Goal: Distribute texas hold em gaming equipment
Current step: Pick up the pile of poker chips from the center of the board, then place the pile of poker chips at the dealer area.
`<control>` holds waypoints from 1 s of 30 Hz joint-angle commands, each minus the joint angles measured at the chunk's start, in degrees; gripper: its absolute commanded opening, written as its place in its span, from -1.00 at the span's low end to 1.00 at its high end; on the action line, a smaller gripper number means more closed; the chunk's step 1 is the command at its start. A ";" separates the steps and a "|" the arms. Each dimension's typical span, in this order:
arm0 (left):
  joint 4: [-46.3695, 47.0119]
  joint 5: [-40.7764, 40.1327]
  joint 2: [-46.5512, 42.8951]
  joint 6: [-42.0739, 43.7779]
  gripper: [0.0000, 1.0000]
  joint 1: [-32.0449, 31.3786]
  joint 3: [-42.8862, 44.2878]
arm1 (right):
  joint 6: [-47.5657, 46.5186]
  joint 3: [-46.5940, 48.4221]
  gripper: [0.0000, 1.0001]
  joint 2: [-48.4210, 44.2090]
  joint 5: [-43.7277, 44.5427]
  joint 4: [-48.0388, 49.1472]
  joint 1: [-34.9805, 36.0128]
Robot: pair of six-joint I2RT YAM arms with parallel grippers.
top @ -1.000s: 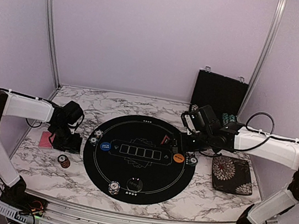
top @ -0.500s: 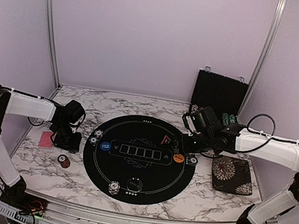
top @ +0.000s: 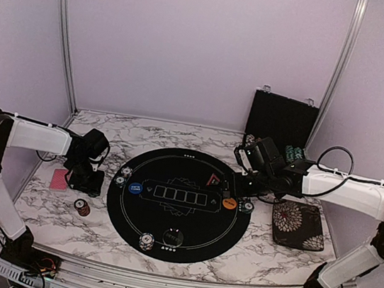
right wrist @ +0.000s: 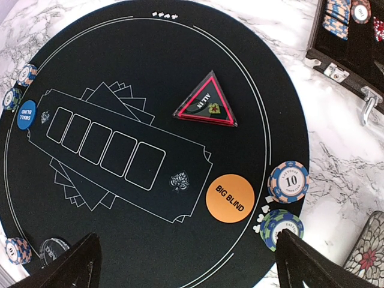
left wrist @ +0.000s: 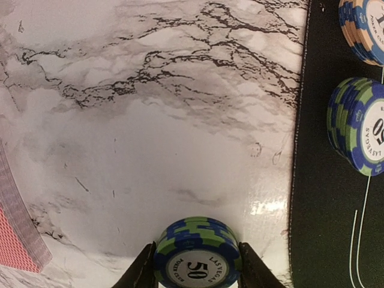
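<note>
- Top external view, container: black hinged chip case (top: 281, 121) at the back right of the white, grey-veined marble-pattern desk (top: 108, 132), with its lid upright.
- Case contents: striped orange-and-blue cased chips (right wrist: 337, 15) lie in rows in its black tray.
- Round black felt mat (top: 179, 203): flat at the desk centre, printed with thin white lines and five card outlines.
- Orange round "BIG BLIND" button (right wrist: 230, 198): smooth disc on the mat's right part.
- Blue round "SMALL BLIND" button (right wrist: 26, 114): on the mat's left part.
- Black triangular red-edged "ALL IN" marker (right wrist: 207, 102): on the mat, behind the orange button.
- Orange-and-blue "10" chip stack (right wrist: 289, 182) and green-and-blue edge stack (right wrist: 281, 228): just beside the orange button, at the mat's rim.
- Left end effector (left wrist: 197, 270): jaws narrow, pressed against both sides of the green-and-blue striped "50" chip stack (left wrist: 197, 255), which rests on bare marble just off the mat's left edge.
- Second green-and-blue "50" stack (left wrist: 360, 126): on the mat near that edge.
- Red-backed playing cards (top: 59, 179): on the desk just left of the left end effector.
- Red-and-black chip stack (top: 81, 206): on the marble, nearer the arm bases.
- Right end effector (right wrist: 186, 237): jaws wide, holding nothing, above the mat's right part.
- Square floral-patterned black pad (top: 298, 225): on the desk, right of the mat.
</note>
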 commanded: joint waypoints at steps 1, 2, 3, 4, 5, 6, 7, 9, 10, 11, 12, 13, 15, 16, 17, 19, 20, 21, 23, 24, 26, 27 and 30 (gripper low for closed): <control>-2.57 -0.98 -2.41 1.11 -0.14 0.00 1.88 | 0.39 1.81 0.97 0.02 0.31 0.38 0.17; -2.69 -1.02 -2.49 1.10 -0.14 -0.04 2.05 | 0.34 1.79 0.97 0.02 0.42 0.38 0.15; -2.84 -1.02 -2.57 1.20 -0.14 -0.17 2.22 | 0.41 1.79 0.97 0.02 0.40 0.41 0.18; -2.95 -1.09 -2.67 1.24 -0.14 -0.30 2.40 | 0.46 1.79 0.97 0.02 0.44 0.38 0.24; -3.13 -1.19 -2.72 1.25 -0.14 -0.44 2.58 | 0.43 1.75 0.97 -0.03 0.52 0.35 0.18; -3.26 -1.20 -2.76 1.26 -0.14 -0.53 2.74 | 0.51 1.71 0.97 -0.07 0.49 0.48 0.16; -3.45 -1.20 -2.85 1.23 -0.14 -0.64 2.92 | 0.51 1.64 0.97 -0.07 0.53 0.51 0.16; -3.67 -1.27 -2.86 1.12 -0.14 -0.88 3.20 | 0.59 1.50 0.97 -0.15 0.54 0.51 0.22; -3.85 -1.28 -2.93 1.13 -0.14 -1.04 3.33 | 0.67 1.40 0.97 -0.22 0.53 0.50 0.18; -3.94 -1.24 -3.02 1.06 -0.14 -1.22 3.46 | 0.73 1.29 0.97 -0.31 0.54 0.59 0.13; -3.96 -1.25 -3.13 1.00 -0.14 -1.38 3.51 | 0.73 1.17 0.97 -0.40 0.58 0.61 0.15; -4.16 -1.32 -3.16 0.96 -0.14 -1.57 3.60 | 0.76 1.06 0.97 -0.49 0.60 0.60 0.18; -4.34 -1.45 -3.20 0.74 -0.14 -1.86 3.53 | 0.90 0.78 0.97 -0.66 0.69 0.68 0.16; -4.43 -1.48 -3.35 0.50 -0.14 -2.03 3.46 | 0.96 0.60 0.97 -0.76 0.70 0.76 0.23; -4.50 -1.46 -3.53 0.43 -0.14 -2.19 3.43 | 1.01 0.49 0.97 -0.85 0.67 0.73 0.24; -4.71 -1.55 -3.99 0.10 -0.14 -2.54 3.43 | 1.16 0.24 0.97 -1.07 0.77 0.77 0.19; -4.80 -1.57 -4.19 -0.06 -0.14 -2.66 3.43 | 1.13 0.15 0.97 -1.16 0.80 0.82 0.19; -4.92 -1.60 -4.39 -0.14 -0.14 -2.87 3.50 | 1.20 0.05 0.97 -1.25 0.80 0.86 0.19; -5.24 -1.58 -4.73 -0.32 -0.14 -3.22 3.69 | 1.23 -0.18 0.97 -1.38 0.86 0.93 0.17; -5.40 -1.56 -4.89 -0.51 -0.14 -3.40 3.69 | 1.28 -0.31 0.97 -1.39 0.82 0.95 0.19; -5.60 -1.66 -5.04 -0.84 -0.14 -3.92 3.73 | 1.41 -0.39 0.97 -1.46 0.85 0.95 0.21; -5.62 -1.66 -5.13 -1.04 -0.14 -4.18 3.72 | 1.43 -0.52 0.97 -1.54 0.87 1.03 0.19; -5.97 -1.72 -5.44 -1.57 -0.14 -5.40 3.73 | 1.58 -0.87 0.97 -1.74 0.79 1.25 0.22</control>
